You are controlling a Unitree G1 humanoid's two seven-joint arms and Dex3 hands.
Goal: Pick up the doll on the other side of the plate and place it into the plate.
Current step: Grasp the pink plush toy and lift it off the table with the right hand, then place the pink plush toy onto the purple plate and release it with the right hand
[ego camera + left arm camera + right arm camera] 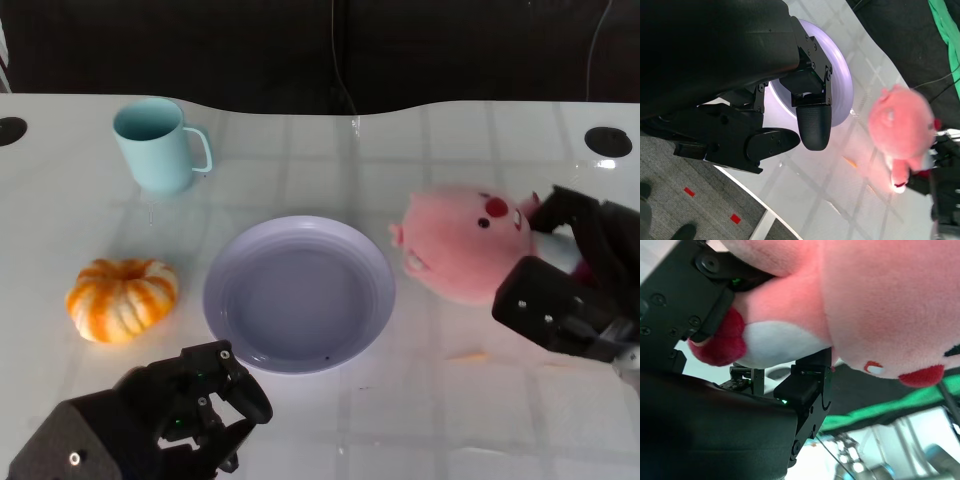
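Three other things share the white bench point(300, 430) with the doll: a teal mug point(155, 145) toward the far left corner with its handle turned to the right, an orange-and-white pumpkin point(122, 298) by the left edge, and a lavender plate point(300, 293) at the middle, holding nothing. The pink plush doll point(465, 243) sits just to the right of the plate, its near side close to the plate rim but not over it. Right hand point(570, 275) grips the doll from the right-edge side; the right wrist view shows black fingers point(705, 315) pressed into the pink and white plush near a red foot. The doll's long axis runs roughly left-right across the bench, head end toward the plate, body and feet buried in the right hand; the face with its red patch is turned up and slightly toward the far edge. Nothing lies between doll and plate. Left hand point(185, 405) hangs near the near edge, below the plate, fingers point(812, 122) curled inward, holding nothing.
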